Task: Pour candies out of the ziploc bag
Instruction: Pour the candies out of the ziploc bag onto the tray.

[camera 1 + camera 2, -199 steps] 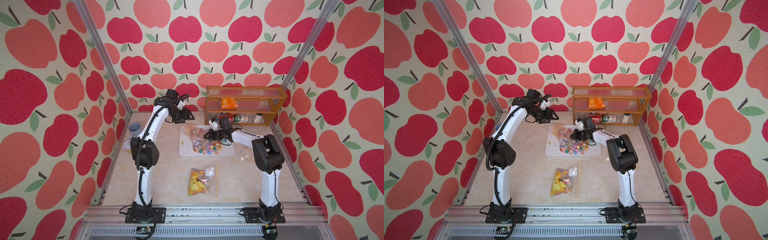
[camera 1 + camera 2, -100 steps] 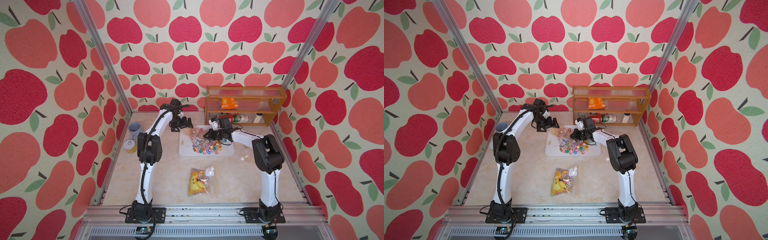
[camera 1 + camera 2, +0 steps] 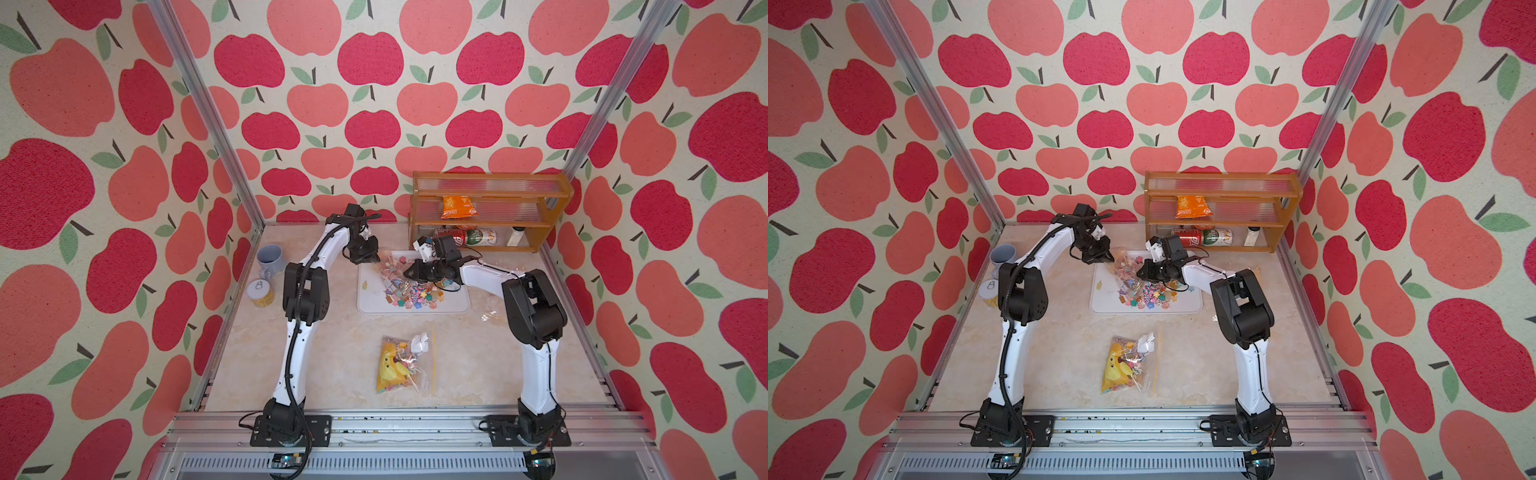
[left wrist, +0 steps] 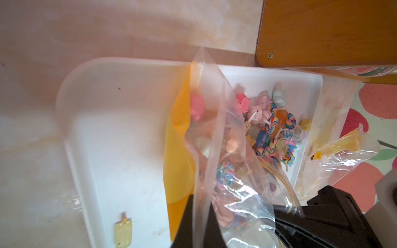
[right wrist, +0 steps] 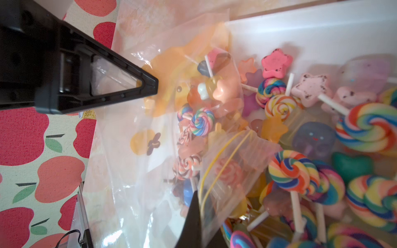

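The left fingers (image 4: 182,227) are closed on a fold of the clear ziploc bag (image 4: 206,90). The right fingers (image 5: 191,223) are shut on its yellow-lined zip edge. The bag spans the gap between the two pairs of fingers, over a white tray (image 3: 374,305). Many candies (image 5: 287,169) lie heaped on the tray just beyond the right fingers, at the bag's mouth. Others sit inside the bag between both grips.

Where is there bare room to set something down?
Free: tabletop between front ziploc bag and right arm; strip between that bag and white tray; tray's end near the left arm, bar one yellow popsicle candy. Crowded: candies piled under left gripper, right gripper and held ziploc bag; mug and tin beside left arm.
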{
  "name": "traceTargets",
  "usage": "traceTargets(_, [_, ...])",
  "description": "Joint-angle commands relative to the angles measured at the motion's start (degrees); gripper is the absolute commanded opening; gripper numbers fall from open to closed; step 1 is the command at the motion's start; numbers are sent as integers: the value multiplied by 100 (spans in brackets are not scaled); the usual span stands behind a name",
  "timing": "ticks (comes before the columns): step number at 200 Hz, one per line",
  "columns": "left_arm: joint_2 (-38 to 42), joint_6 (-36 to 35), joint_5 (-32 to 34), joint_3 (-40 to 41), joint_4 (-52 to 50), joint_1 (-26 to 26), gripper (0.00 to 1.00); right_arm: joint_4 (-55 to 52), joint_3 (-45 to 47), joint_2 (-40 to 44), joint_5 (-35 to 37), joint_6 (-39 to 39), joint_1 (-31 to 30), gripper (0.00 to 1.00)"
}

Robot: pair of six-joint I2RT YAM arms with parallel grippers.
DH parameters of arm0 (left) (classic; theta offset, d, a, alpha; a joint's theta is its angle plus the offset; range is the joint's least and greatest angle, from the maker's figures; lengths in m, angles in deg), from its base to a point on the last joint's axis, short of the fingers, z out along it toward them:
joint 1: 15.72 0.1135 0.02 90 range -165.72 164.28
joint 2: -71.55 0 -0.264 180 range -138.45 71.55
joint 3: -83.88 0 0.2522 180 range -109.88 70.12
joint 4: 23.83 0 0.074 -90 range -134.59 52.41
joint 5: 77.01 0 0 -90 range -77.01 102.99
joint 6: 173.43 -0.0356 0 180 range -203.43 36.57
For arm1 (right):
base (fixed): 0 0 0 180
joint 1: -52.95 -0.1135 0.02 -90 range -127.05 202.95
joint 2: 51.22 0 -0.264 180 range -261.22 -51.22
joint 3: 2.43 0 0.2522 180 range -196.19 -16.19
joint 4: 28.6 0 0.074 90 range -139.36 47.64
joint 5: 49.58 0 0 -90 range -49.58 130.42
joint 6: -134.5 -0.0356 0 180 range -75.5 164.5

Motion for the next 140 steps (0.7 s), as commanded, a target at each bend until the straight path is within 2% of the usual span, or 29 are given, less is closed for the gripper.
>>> traceTargets(1, [109,-99,-105,33,-94,-29,0,-18,-22,255,-62,3,-21,2])
traceTargets(28, [527,-244,-74,333,76,-109,0,9,23,358,-72,-6,-19,2])
traceTargets(53, [1253,-357,25,893,493,-216,0,136,142,440,-69,-32,-21,2])
traceTargets(89, [2228,-321,-483,2144,1576,-285,0,316,142,306,-173,-175,-30,3])
traceTargets(113, [2509,-323,-533,2720,1902,-260,0,382,144,215,-177,-199,-72,2])
traceTargets(140, [2752,-365,-464,2976,2092,-264,0,444,158,78,-176,-207,-98,2])
